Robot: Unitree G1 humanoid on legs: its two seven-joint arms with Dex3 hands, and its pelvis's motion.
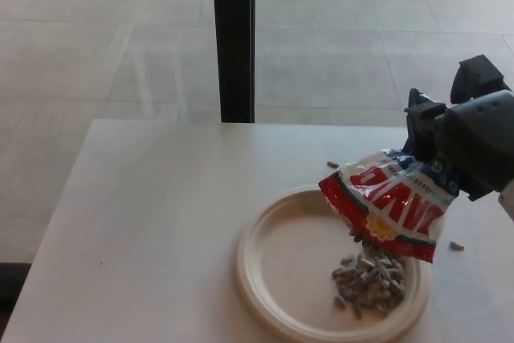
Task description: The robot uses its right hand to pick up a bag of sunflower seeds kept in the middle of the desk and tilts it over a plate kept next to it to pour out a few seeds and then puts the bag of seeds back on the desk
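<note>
The left part of the white desk [152, 222] is bare: a smooth, matte top. Beyond its far edge lies grey tiled floor, with a black vertical post [233, 38] standing just behind the desk.

Right of centre, near the front edge, sits the plate [273, 267]: round, cream-coloured, with a raised rim, probably moulded paper or fibre. A heap of sunflower seeds [369, 283] lies on its right half: small, grey-brown, oval.

Above the heap hangs the bag of sunflower seeds [389, 202], a glossy, crinkled foil pouch in red, white and blue, tilted with its mouth down over the plate. The right hand [462, 146] is clamped on the bag's upper right end. Stray seeds lie on the desk at far [332, 165] and right [456, 246] of the plate.

The pouring step is still under way. Once it is done, the next move calls for righting the bag, then setting it down on the desk clear of the plate.
</note>
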